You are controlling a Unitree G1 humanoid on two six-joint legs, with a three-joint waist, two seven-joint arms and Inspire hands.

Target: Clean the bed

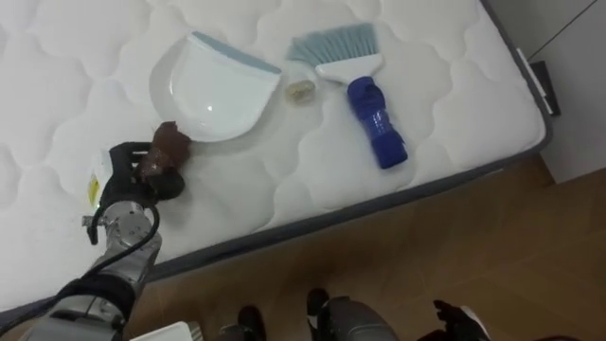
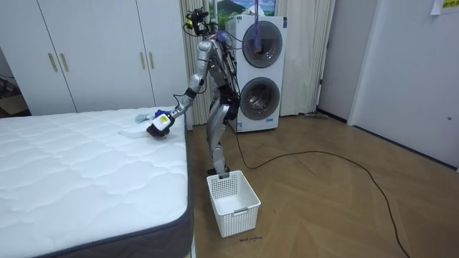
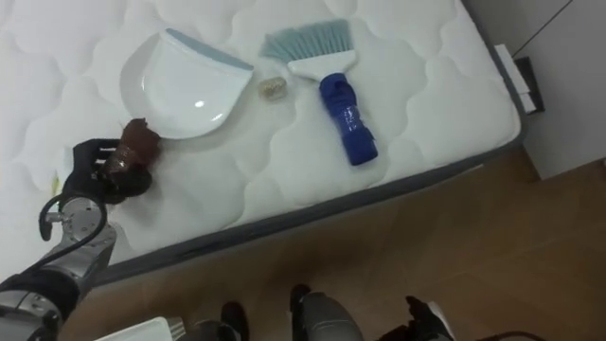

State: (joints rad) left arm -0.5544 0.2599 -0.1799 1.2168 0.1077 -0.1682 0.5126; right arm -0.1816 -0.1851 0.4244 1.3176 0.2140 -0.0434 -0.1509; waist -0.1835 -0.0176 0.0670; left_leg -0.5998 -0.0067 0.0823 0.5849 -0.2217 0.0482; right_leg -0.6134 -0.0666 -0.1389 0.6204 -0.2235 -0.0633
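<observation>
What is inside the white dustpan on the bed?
The dustpan looks bare inside. A small pale scrap lies on the mattress beside it, near the blue brush. The left hand covers part of its brown handle.

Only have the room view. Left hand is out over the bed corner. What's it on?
Observer: The left hand is curled round a brown piece at the near edge of the white dustpan, possibly its handle.
Operator: Brush?
Observer: The brush lies untouched on the mattress, right of the dustpan, bristles pointing away from the robot.
Operator: Debris?
Observer: One small pale scrap, between dustpan and brush.
Operator: Right hand?
Observer: The right hand is low by the robot's side, off the bed.
</observation>
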